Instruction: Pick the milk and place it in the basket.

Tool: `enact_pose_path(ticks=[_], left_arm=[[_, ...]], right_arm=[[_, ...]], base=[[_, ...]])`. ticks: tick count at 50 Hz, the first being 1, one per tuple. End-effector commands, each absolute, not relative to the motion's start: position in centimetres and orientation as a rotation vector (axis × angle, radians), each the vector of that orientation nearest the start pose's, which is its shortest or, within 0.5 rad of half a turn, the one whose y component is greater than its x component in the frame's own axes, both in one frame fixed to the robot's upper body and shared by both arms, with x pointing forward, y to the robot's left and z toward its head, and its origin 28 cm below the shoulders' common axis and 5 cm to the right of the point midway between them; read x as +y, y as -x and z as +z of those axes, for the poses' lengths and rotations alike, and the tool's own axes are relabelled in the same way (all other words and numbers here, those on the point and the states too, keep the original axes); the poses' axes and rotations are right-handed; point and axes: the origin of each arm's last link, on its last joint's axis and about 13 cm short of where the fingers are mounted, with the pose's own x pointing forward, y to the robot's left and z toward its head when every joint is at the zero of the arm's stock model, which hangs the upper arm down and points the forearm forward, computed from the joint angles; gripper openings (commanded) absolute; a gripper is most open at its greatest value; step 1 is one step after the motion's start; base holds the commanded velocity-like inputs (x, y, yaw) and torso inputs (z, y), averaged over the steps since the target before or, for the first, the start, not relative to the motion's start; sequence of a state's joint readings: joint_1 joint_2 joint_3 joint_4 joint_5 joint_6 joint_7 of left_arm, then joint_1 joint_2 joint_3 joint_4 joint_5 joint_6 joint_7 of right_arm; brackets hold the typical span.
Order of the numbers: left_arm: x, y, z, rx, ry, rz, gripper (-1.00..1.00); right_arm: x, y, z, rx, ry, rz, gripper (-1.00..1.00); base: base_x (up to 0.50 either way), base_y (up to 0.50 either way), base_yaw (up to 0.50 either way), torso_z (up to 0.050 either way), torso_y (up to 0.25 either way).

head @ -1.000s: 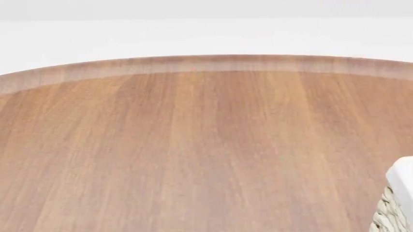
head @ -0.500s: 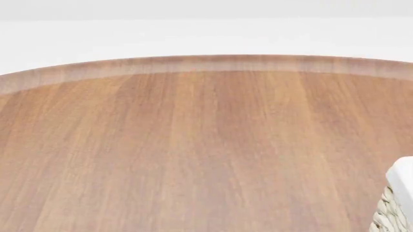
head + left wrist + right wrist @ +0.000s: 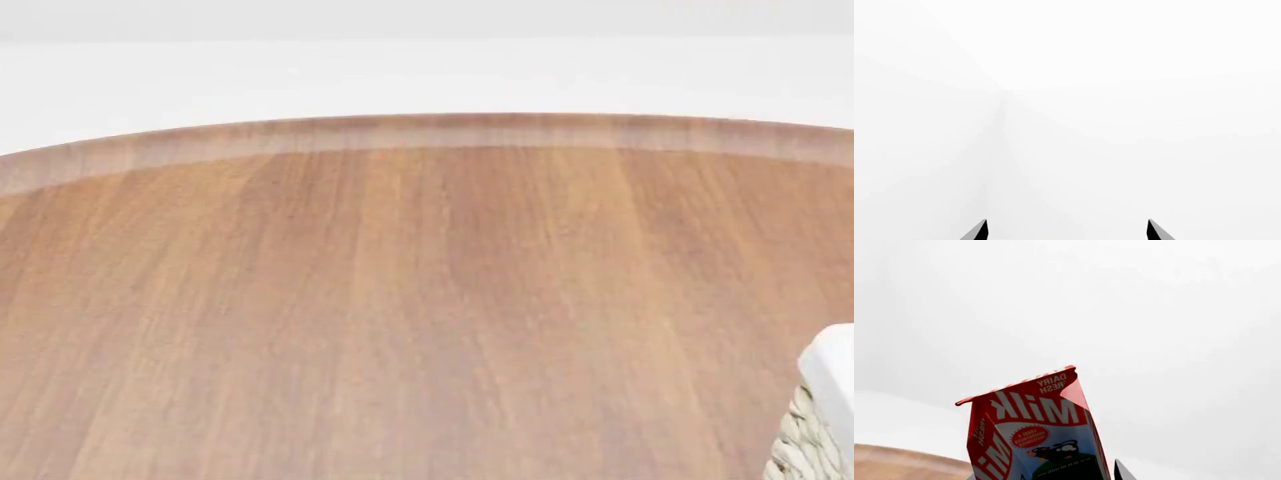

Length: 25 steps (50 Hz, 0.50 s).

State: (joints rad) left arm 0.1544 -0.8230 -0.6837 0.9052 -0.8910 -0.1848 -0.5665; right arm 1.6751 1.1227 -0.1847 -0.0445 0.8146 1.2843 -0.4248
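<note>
While the right gripper (image 3: 1054, 478) clasps the milk (image 3: 1034, 432) at lower centre, raised off the bench (image 3: 400, 320), steer it upright over the basket (image 3: 817, 420) at lower right; left gripper (image 3: 1067, 231) gapes wide.

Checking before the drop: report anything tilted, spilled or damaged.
Only one thing: the milk carton leans in the right wrist view, though the camera angle may cause that. No dent or spill shows. The basket corner looks intact, and the table shows no spill.

Wooden table (image 3: 400, 300) apparently carries basket (image 3: 817, 420).
</note>
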Motion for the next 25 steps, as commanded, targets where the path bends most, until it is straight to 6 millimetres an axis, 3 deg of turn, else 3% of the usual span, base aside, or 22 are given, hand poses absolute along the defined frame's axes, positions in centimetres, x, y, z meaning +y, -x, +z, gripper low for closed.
enact_pose_path(ticks=[1, 13, 25], left_arm=[[32.5, -13.2, 25.3, -0.766, -0.057, 0.310, 1.00], [32.5, -13.2, 25.3, -0.765, -0.057, 0.311, 1.00], [32.5, -13.2, 25.3, -0.765, -0.058, 0.310, 1.00]], right_arm=[[-33.1, -19.4, 42.0, -0.205, 0.183, 0.063, -1.00], [-33.9, -20.7, 39.7, -0.092, 0.136, -0.036, -1.00], [-34.2, -21.2, 37.5, 0.131, 0.136, -0.085, -1.00]], base=[[0.00, 0.00, 0.00, 0.000, 0.000], [0.00, 0.00, 0.00, 0.000, 0.001], [0.00, 0.00, 0.00, 0.001, 0.002]])
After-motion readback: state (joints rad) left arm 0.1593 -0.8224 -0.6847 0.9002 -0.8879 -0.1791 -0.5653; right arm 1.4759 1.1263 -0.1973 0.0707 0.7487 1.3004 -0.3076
